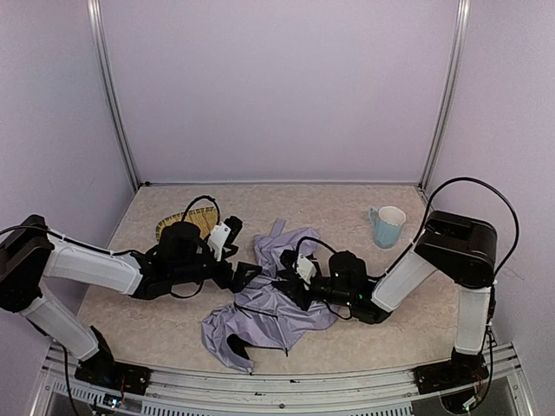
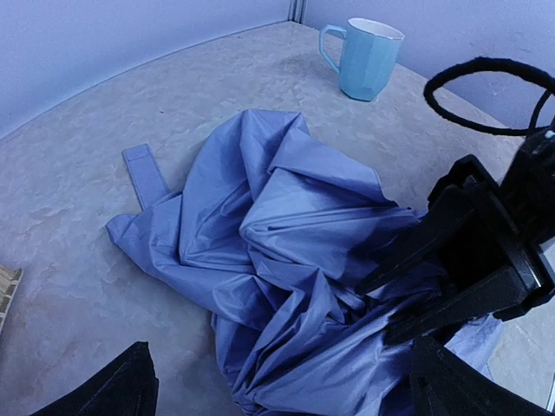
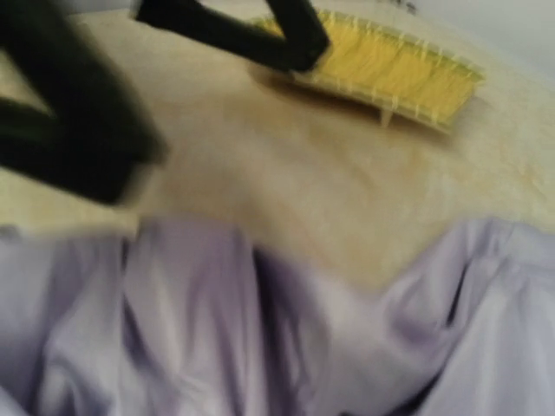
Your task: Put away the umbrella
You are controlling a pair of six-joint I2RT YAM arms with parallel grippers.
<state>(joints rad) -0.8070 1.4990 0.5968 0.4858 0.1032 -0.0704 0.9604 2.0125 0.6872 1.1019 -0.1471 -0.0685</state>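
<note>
The umbrella [image 1: 269, 314] lies collapsed on the table as a crumpled heap of pale lavender fabric with a black underside showing at its near edge. My left gripper [image 1: 248, 273] is at the heap's left side. In the left wrist view its fingers [image 2: 117, 392] stand wide apart, open, with the fabric [image 2: 277, 234] between and ahead of them. My right gripper [image 1: 289, 282] reaches in from the right. Its black fingers [image 2: 408, 260] are pressed into the folds, close together with fabric between them. The right wrist view is blurred, with fabric [image 3: 260, 329] filling its lower half and hiding its fingers.
A woven straw tray [image 1: 192, 224] lies at the back left, partly behind my left arm, and shows in the right wrist view [image 3: 390, 74]. A pale blue mug [image 1: 387, 226] stands at the back right. Walls close in the table on three sides.
</note>
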